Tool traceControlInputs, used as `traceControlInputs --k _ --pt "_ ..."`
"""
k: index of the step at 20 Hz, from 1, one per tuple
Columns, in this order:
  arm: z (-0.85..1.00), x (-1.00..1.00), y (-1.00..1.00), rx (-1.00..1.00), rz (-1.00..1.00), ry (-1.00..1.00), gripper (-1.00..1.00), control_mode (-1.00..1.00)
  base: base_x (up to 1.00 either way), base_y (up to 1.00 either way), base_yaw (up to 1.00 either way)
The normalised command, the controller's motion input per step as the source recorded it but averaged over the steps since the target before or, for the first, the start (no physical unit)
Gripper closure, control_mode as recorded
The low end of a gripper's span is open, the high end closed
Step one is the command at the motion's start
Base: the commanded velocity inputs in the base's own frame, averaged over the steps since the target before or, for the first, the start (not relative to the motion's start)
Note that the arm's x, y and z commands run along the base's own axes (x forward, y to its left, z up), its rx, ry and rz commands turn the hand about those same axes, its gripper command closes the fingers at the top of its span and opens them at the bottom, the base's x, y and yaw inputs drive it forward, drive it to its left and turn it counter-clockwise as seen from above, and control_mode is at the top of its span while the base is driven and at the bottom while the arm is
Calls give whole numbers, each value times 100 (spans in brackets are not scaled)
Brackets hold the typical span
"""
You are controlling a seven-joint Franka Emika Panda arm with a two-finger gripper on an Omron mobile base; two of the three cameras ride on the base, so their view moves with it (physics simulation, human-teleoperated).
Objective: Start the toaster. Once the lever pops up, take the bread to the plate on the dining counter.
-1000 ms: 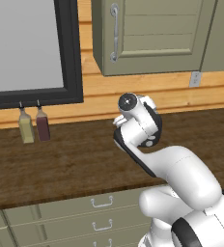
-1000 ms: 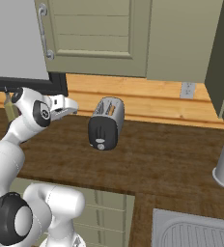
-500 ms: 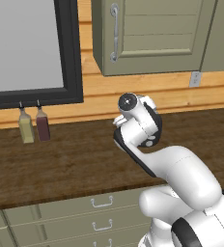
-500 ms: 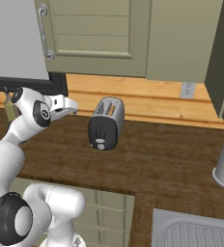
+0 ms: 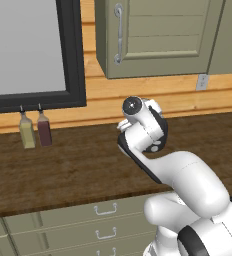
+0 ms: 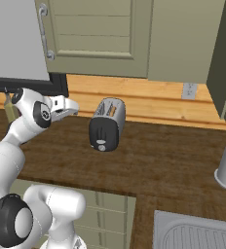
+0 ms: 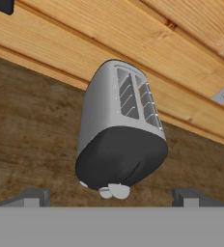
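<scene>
Right base view shows the toaster (image 6: 106, 124) beside the spread claw (image 6: 68, 108); left base view shows two bottles (image 5: 35, 131).

The arm (image 5: 188, 180) is made of smooth, rounded white shells with dark grey bands at the joints, a black disc with a small white mark on the side of the wrist (image 6: 42, 115), a large dark round cap near the base, and two small dark grey fingertips (image 7: 34, 197).
</scene>
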Motion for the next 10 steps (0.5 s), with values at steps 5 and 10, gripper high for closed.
traceControlInputs --k 5,10 --pt "0 0 0 0 0 0 -100 -100 0 0 0" --pt "0 0 0 0 0 0 -100 -100 0 0 0"
